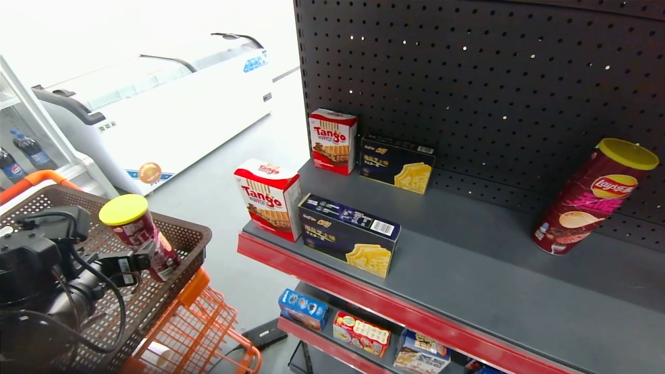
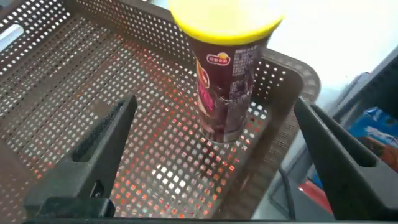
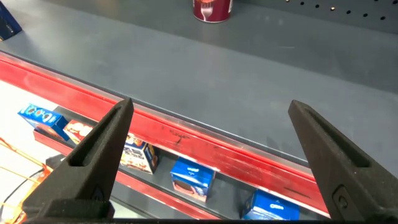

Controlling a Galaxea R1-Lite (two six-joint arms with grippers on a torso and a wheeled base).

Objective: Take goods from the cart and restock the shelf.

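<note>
Bottles [image 1: 23, 153] are standing at the far left, beside a white chest freezer [image 1: 171, 109]. Nearer, a brown mesh basket [image 1: 192, 234] is sitting on the orange cart [image 1: 208, 322], and a chip can [image 1: 140, 234] with a yellow lid is standing upright in the basket near its corner wall. The left gripper [image 2: 214, 106] is hovering in the basket with its fingers spread wide, one on each side of the can, not squeezing it.

Further right, two red-and-white wafer boxes [image 1: 267, 200] and two dark biscuit boxes [image 1: 350, 234] are crowding the left end of the grey shelf [image 1: 467, 270]. The right gripper [image 3: 209, 107] is hanging over the shelf's red front edge [image 1: 363, 296], its fingers also spread and holding nothing. A second chip can [image 1: 589, 200] is standing by the pegboard back. Small boxes [image 1: 304, 309] are lining the lower shelf.
</note>
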